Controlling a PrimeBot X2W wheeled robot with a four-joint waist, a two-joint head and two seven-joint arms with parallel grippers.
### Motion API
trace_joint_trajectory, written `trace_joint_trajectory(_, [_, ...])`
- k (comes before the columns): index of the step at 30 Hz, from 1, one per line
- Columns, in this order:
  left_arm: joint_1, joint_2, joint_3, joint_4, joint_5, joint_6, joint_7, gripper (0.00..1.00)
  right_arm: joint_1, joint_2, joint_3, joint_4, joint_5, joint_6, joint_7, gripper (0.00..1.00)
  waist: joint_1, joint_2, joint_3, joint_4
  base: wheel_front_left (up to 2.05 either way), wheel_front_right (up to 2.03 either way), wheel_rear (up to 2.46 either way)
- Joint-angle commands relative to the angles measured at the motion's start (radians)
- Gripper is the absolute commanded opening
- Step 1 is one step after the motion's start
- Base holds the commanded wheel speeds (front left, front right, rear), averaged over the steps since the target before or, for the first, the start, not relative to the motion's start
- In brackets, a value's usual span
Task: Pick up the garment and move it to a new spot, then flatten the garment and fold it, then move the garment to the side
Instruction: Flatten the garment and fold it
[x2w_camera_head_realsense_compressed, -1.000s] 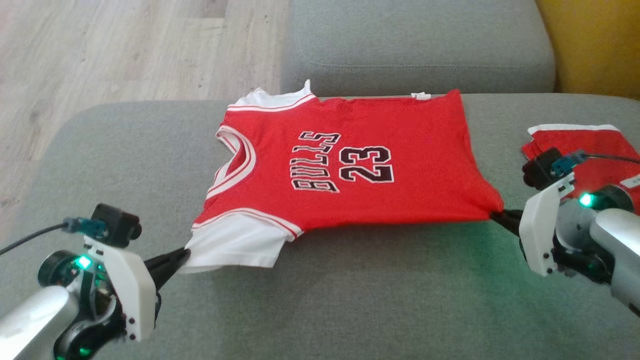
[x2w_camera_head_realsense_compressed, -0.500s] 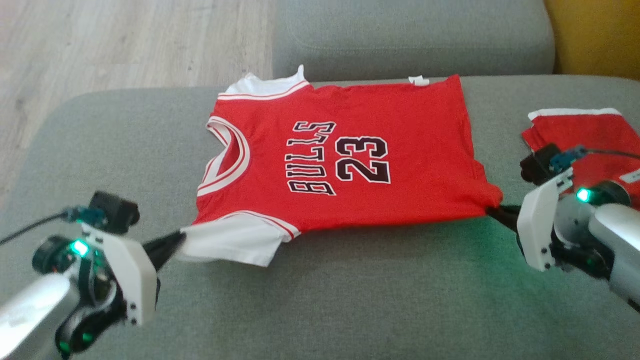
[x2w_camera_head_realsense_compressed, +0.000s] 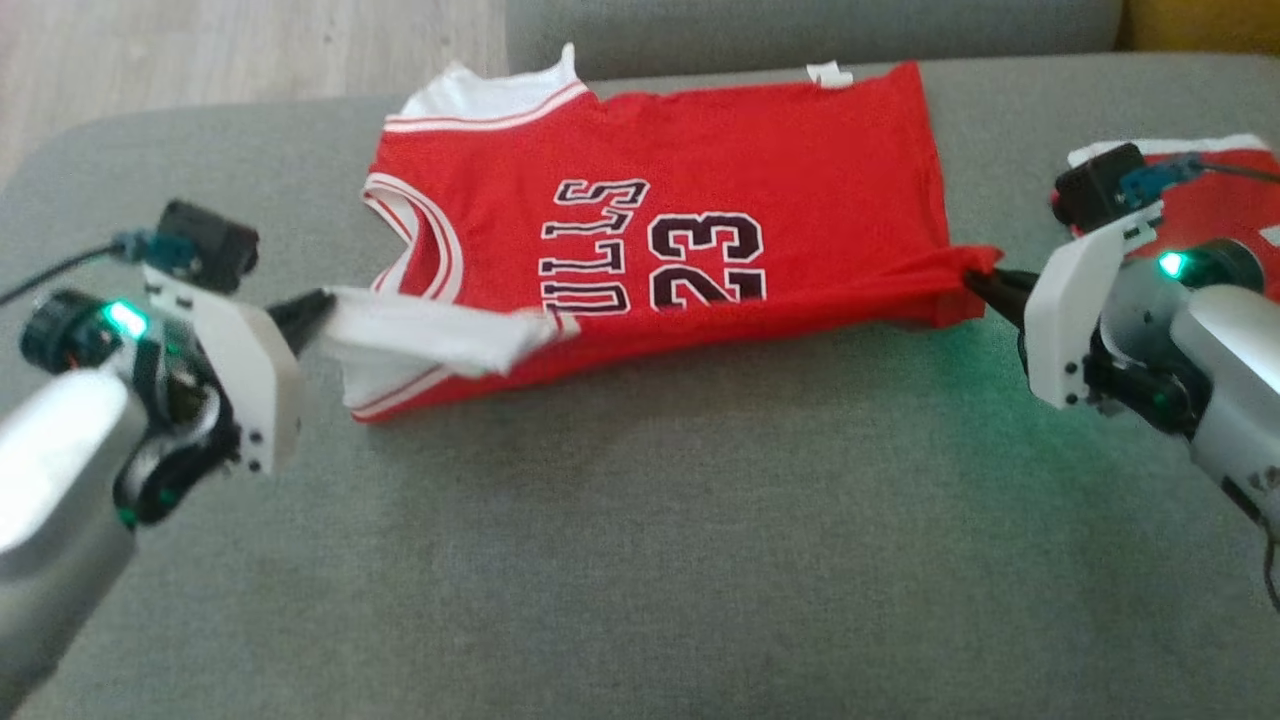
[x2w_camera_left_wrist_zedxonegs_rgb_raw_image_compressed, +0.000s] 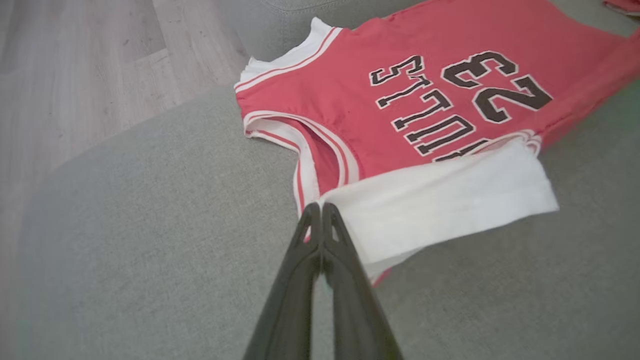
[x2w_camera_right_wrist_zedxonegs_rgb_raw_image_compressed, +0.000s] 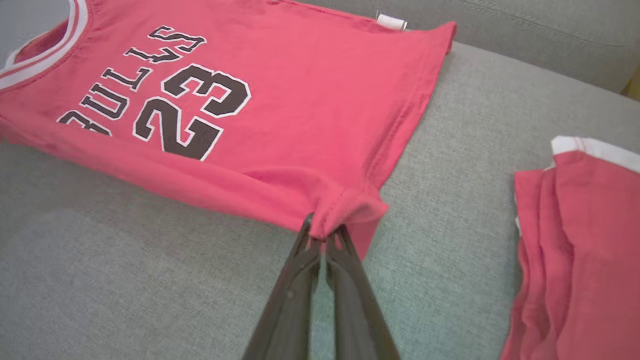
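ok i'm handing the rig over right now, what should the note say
Left claw: shut on the white near sleeve of the jersey.
Right claw: shut on its near hem corner.
Jersey lies flat on the sofa, near edge lifted and folded partly over the print; a folded red garment lies to its right.
Done: placed, flattened. Left: finish fold, move aside.

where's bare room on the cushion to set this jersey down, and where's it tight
Free: the wide grey cushion on the near side of the jersey, between the left gripper and right gripper; a smaller patch left of the collar. Crowded: the gap between the jersey's hem and the folded red garment.
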Motion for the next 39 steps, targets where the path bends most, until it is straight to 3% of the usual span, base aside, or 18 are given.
trace_joint_trajectory(1, [-0.096,0.029,0.041,0.02,0.024,-0.007,0.011,0.0,-0.033,0.001,-0.014,0.009,-0.008,0.007,-0.006,0.0,-0.0001,0.0,0.029,-0.014,0.0,0.0,0.0])
trace_joint_trajectory(9, [-0.236,-0.028,-0.006,0.168,0.108,-0.038,-0.003,0.0,-0.089,0.055,-0.007,0.072,-0.027,0.007,-0.032,0.0,-0.0001,0.0,0.089,-0.024,0.0,0.0,0.0])
trace_joint_trajectory(17, [-0.365,-0.074,-0.058,0.298,0.207,-0.052,-0.085,0.0,-0.132,0.091,0.012,0.106,-0.028,0.007,-0.051,0.0,-0.0001,0.0,0.133,-0.033,0.0,0.0,0.0])
trace_joint_trajectory(25, [-0.415,-0.129,-0.118,0.421,0.223,-0.058,-0.119,0.0,-0.162,0.109,0.026,0.126,-0.011,0.007,-0.073,0.0,-0.0001,0.0,0.17,-0.042,0.0,0.0,0.0])
trace_joint_trajectory(26, [-0.419,-0.135,-0.123,0.432,0.221,-0.058,-0.125,0.0,-0.168,0.111,0.021,0.131,-0.01,0.007,-0.088,0.23,-0.0001,0.0,0.174,-0.041,0.0,0.0,0.0])
trace_joint_trajectory(27, [-0.426,-0.142,-0.125,0.443,0.224,-0.058,-0.142,0.61,-0.174,0.113,0.015,0.14,-0.01,0.007,-0.105,1.0,-0.0001,0.0,0.178,-0.041,0.0,0.0,0.0])
trace_joint_trajectory(28, [-0.435,-0.149,-0.12,0.456,0.229,-0.052,-0.171,1.0,-0.179,0.116,0.014,0.147,-0.013,0.007,-0.12,1.0,-0.0001,0.0,0.182,-0.04,0.0,0.0,0.0])
trace_joint_trajectory(32, [-0.471,-0.19,-0.079,0.505,0.254,0.018,-0.352,1.0,-0.209,0.123,-0.004,0.192,-0.04,0.007,-0.217,1.0,-0.0001,0.0,0.188,-0.034,0.0,0.0,0.0])
trace_joint_trajectory(39, [-0.482,-0.261,0.018,0.56,0.241,0.126,-0.688,1.0,-0.212,0.17,-0.094,0.223,-0.034,0.007,-0.5,1.0,-0.0001,0.0,0.148,-0.025,0.0,0.0,0.0])
